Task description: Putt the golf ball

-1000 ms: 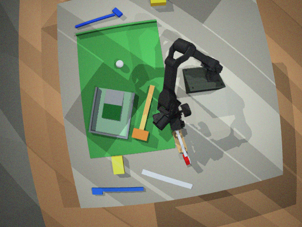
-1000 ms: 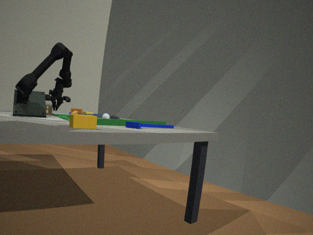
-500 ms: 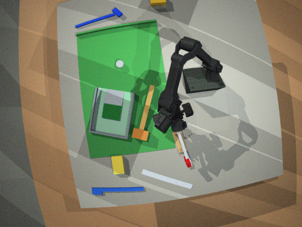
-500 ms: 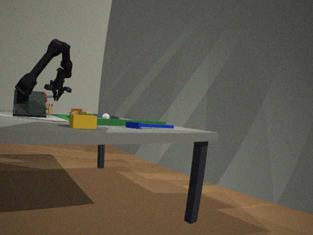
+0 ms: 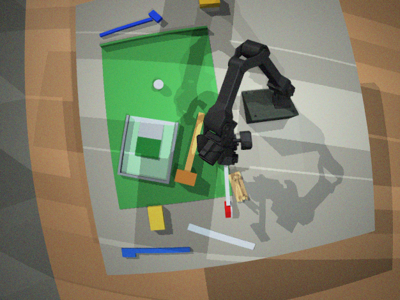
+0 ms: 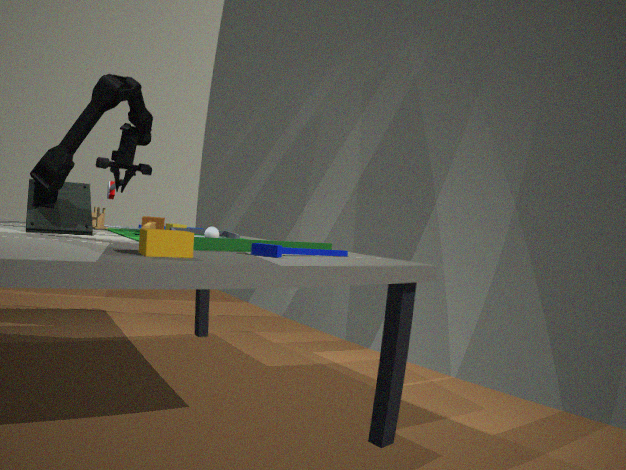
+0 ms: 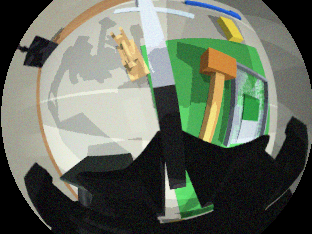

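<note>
My gripper [image 6: 120, 189] [image 7: 167, 133] is shut on the dark grip of the red putter [image 5: 227, 185] [image 6: 111, 189] [image 7: 161, 65] and holds it above the table. Its pale shaft points away from the arm, with the red head at the far end in the top view. The fingertips are hidden there under the wrist. The white golf ball [image 5: 158, 84] [image 6: 211, 232] rests on the green mat [image 5: 129, 96], well away from the putter. The grey-walled box [image 5: 174, 148] [image 7: 266, 100] with the green surface, a grey patch and a dark green square stands on the mat.
An orange mallet [image 5: 185, 177] [image 7: 218, 63] lies between box and gripper. A wooden figure [image 5: 239, 187] [image 7: 131, 55] is beside the shaft. Yellow blocks [image 5: 156, 217] [image 6: 166, 243], blue clubs [image 5: 158, 250] [image 6: 266, 249] and a pale bar [image 5: 221, 236] lie around the mat.
</note>
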Controlling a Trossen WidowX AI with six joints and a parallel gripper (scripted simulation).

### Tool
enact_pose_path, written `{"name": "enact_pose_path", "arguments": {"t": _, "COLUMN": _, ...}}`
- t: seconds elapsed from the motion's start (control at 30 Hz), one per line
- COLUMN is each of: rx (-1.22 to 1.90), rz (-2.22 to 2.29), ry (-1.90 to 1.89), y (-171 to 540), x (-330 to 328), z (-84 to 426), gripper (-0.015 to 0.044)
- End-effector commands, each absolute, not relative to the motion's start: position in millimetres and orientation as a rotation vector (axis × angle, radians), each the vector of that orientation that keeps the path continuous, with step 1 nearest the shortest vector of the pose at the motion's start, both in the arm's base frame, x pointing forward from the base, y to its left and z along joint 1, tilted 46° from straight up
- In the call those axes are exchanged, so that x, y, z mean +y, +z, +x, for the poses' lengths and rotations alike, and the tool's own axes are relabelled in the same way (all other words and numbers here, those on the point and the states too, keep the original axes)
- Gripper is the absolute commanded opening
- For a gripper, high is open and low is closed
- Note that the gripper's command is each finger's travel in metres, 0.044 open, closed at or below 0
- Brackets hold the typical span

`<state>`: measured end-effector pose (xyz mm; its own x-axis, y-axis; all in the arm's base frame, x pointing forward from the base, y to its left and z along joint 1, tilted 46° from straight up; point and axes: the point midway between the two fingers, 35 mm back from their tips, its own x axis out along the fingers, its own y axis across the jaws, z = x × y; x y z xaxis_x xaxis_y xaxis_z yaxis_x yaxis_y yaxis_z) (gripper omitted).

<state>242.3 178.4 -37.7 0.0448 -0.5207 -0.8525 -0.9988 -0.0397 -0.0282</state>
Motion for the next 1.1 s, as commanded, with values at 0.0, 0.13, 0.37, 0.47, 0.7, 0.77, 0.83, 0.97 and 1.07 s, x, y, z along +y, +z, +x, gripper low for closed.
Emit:
{"name": "enact_pose_path", "arguments": {"t": 0.0, "rx": 1.573, "rz": -1.546, "ry": 0.736, "y": -17.4, "x": 166.1, "z": 251.7, "gripper": 0.0000}}
{"name": "enact_pose_path", "arguments": {"t": 0.13, "rx": 1.590, "rz": -1.432, "ry": 0.557, "y": 4.4, "x": 149.6, "z": 260.8, "gripper": 0.0000}}
{"name": "enact_pose_path", "arguments": {"t": 0.37, "rx": 1.589, "rz": -1.225, "ry": 0.253, "y": 42.1, "x": 117.9, "z": 272.1, "gripper": 0.0000}}
{"name": "enact_pose_path", "arguments": {"t": 0.47, "rx": 1.577, "rz": -1.134, "ry": 0.126, "y": 58.0, "x": 103.5, "z": 275.0, "gripper": 0.0000}}
{"name": "enact_pose_path", "arguments": {"t": 0.7, "rx": 1.525, "rz": -0.919, "ry": -0.159, "y": 94.2, "x": 68.6, "z": 276.9, "gripper": 0.0000}}
{"name": "enact_pose_path", "arguments": {"t": 0.77, "rx": 1.504, "rz": -0.857, "ry": -0.238, "y": 104.3, "x": 58.5, "z": 276.1, "gripper": 0.0000}}
{"name": "enact_pose_path", "arguments": {"t": 0.83, "rx": 1.480, "rz": -0.795, "ry": -0.316, "y": 114.2, "x": 48.3, "z": 274.8, "gripper": 0.0000}}
{"name": "enact_pose_path", "arguments": {"t": 0.97, "rx": 1.424, "rz": -0.671, "ry": -0.468, "y": 133.8, "x": 27.9, "z": 270.6, "gripper": 0.0000}}
{"name": "enact_pose_path", "arguments": {"t": 1.07, "rx": 1.375, "rz": -0.578, "ry": -0.578, "y": 148.0, "x": 12.7, "z": 265.9, "gripper": 0.0000}}
